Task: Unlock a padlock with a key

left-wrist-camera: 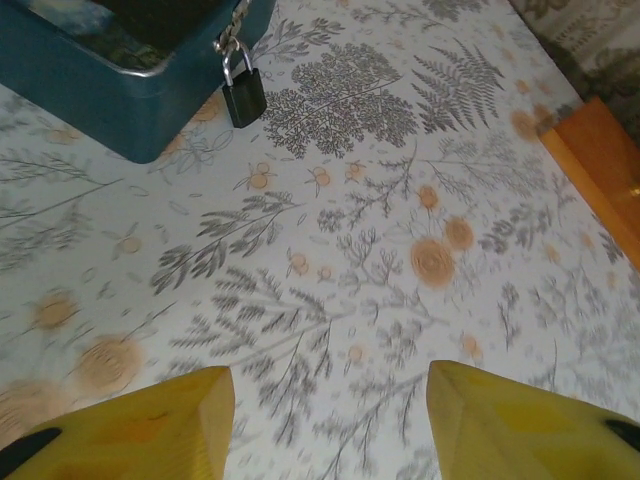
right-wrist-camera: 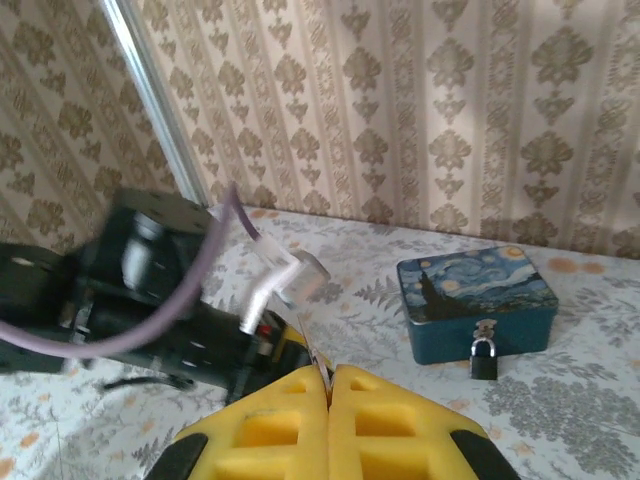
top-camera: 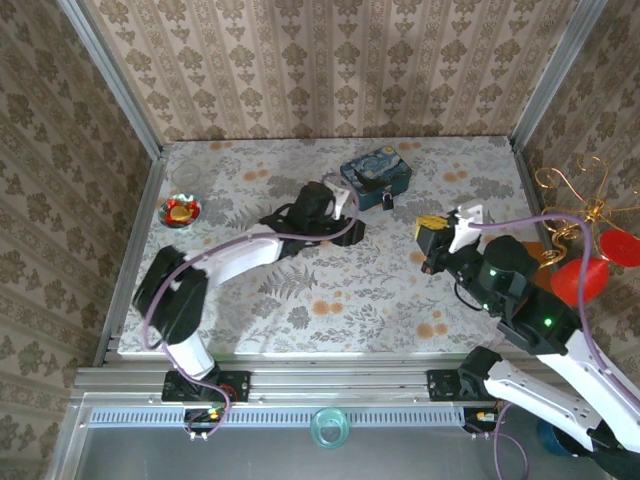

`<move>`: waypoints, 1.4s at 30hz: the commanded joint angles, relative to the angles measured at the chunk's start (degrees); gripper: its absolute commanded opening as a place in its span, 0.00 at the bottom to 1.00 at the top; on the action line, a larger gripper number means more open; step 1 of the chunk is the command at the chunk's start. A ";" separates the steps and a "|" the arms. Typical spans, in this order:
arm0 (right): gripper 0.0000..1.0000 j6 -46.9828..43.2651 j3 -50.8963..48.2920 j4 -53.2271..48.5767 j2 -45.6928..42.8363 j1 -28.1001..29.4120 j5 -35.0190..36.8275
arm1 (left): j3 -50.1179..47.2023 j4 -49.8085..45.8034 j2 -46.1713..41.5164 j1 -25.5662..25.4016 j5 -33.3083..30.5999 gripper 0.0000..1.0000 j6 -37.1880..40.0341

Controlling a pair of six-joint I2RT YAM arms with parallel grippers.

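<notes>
At the near right, the right gripper [right-wrist-camera: 330, 385]: yellow pads pressed tight on the key [right-wrist-camera: 312, 350]. Its thin sliver pokes out of the seam and leans toward 11 o'clock in the wrist view.
Ahead of it, the gap: bare table [left-wrist-camera: 380, 260] runs between the key and the lock, with nothing lying on that line.
Mid-table, the left gripper [left-wrist-camera: 330, 400]: about half open and holding nothing, low over the cloth.
Beyond, the padlock [left-wrist-camera: 243, 90]: it hangs by its shackle from the hasp on the front wall of the tin [left-wrist-camera: 110, 90], body downward. Whether its lower end touches the cloth I cannot tell.
Bearing: seen from above, the padlock lies at about 10 o'clock from the right gripper and about 2 o'clock from the left gripper.
Long axis: near upright, shackle at 12, body at 6, leaning a little. No keyway is visible. I'd guess it is in the bottom end, and then the key must come in from low down.
Nearer arm: the left, by my eye. It looks placed to steady the lock while the right brings the key.
In the way: the tin is hard behind the padlock, and the left wrist and its cable crowd the 9 o'clock side.
Far left: a red dish [top-camera: 181, 211], well apart from all this.
</notes>
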 commanded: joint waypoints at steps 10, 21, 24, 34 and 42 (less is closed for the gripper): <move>0.00 3.55 -3.73 -4.26 -10.39 -0.19 6.53 | 24.25 4.03 25.40 -3.04 -10.20 0.57 -12.03; 0.00 1.04 -9.90 -1.21 -16.86 -0.15 7.12 | 43.04 0.32 41.97 -4.43 -23.05 0.60 -16.15; 0.00 0.04 -11.05 -1.18 -18.24 -0.17 7.34 | 49.59 -5.16 45.40 -4.97 -26.42 0.61 -16.29; 0.00 -1.07 -13.69 -0.22 -19.66 -0.15 7.33 | 70.33 -20.41 57.06 -5.31 -33.07 0.63 -20.34; 0.00 -0.19 -14.62 -0.08 -20.04 -0.17 6.19 | 73.31 -21.86 59.81 -4.63 -37.31 0.50 -24.45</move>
